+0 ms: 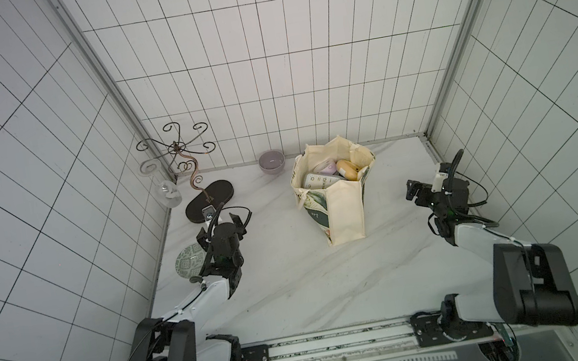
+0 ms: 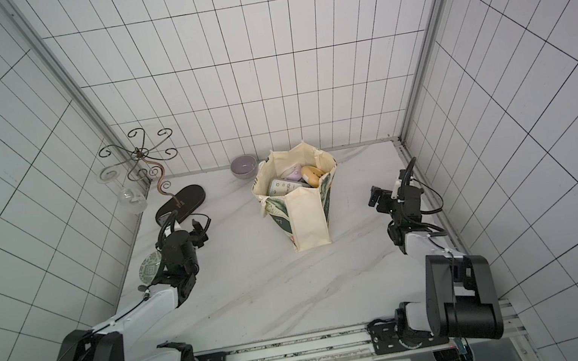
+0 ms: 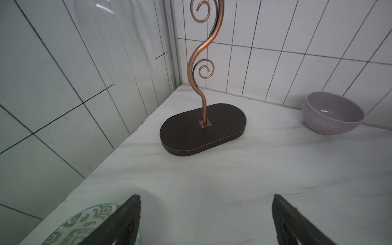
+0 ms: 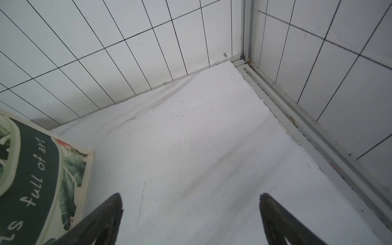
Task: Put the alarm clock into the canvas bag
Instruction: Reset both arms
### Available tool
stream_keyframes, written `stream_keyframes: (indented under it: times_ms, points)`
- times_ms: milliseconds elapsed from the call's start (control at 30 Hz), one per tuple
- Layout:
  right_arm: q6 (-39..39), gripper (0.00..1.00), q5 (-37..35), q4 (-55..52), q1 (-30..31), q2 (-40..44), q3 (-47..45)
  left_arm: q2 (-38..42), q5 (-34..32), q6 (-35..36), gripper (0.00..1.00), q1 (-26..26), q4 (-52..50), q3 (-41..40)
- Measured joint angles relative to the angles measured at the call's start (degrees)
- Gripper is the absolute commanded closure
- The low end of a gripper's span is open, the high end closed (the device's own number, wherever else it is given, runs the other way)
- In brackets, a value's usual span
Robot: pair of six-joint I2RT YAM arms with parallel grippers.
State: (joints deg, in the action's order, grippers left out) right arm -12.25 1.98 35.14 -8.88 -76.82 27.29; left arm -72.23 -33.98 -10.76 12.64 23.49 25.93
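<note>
The canvas bag (image 1: 344, 212) (image 2: 307, 218) stands upright and open in the middle of the table in both top views. Its leaf print and dark green lettered band (image 4: 31, 169) show in the right wrist view. The alarm clock (image 1: 319, 180) (image 2: 283, 188), pale with dark numerals, lies inside the bag beside a lilac object and a yellow one. My left gripper (image 1: 219, 229) (image 3: 206, 199) is open and empty, left of the bag near the stand. My right gripper (image 1: 412, 192) (image 4: 191, 197) is open and empty, right of the bag, over bare table.
A curly wire stand on a dark oval base (image 1: 209, 199) (image 3: 203, 129) stands at the back left, with a glass (image 1: 168, 193) hanging from it. A lilac bowl (image 1: 271, 161) (image 3: 333, 113) sits by the back wall. A green patterned plate (image 1: 189, 259) (image 3: 84, 224) lies under the left wrist.
</note>
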Motion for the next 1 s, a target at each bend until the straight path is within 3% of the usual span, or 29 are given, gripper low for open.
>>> stream_keyframes:
  times_ms: [200, 367, 733, 900, 1000]
  points:
    - [4.9, 0.0, -0.96, 14.69, 1.16, -4.9, -6.23, -3.87, 0.0, 2.03, 0.03, -0.35, 11.39, -4.48]
    - [8.02, 0.0, -1.31, 24.06, 3.26, -9.25, -8.59, -6.67, 2.56, 3.8, 0.03, -0.72, 14.88, -5.22]
    - [11.47, 0.0, -1.44, 32.5, 5.2, -11.32, -10.38, -7.48, 4.31, 8.76, 0.03, -1.18, 23.74, -6.23]
    - [12.26, 0.0, -2.05, 33.81, 5.95, -11.39, -10.47, -17.77, 8.41, 11.76, 0.03, -2.29, 35.98, -8.76]
    - [12.52, 0.0, -2.51, 34.27, 5.95, -11.39, -10.47, -19.45, 10.45, 12.55, 0.03, -2.6, 35.76, -8.87]
